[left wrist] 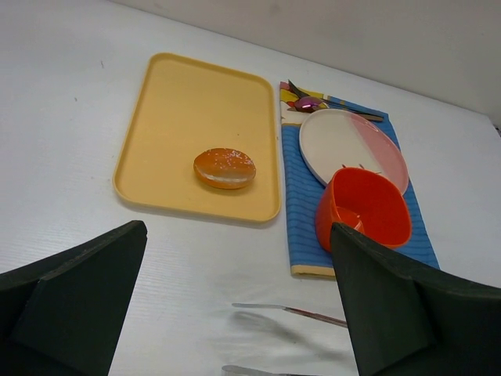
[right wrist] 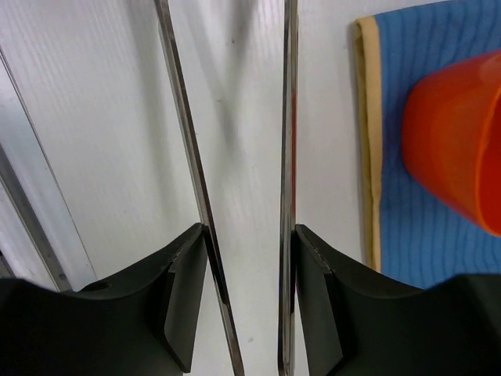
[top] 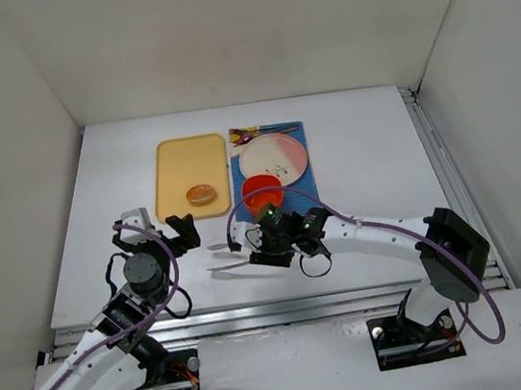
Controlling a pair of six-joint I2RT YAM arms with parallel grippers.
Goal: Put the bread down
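The right gripper [top: 261, 252] clamps thin tongs [top: 225, 256] just below the cup [top: 262, 193] at centre frame, the left gripper [top: 160, 225] gapes empty, and swinging toward the bread [top: 202, 193] could topple that cup.

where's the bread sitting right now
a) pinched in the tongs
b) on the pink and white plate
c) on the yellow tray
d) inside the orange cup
c: the bread lies flat on the yellow tray, toward its near end, while the tongs held by the right claw have nothing between their blades.
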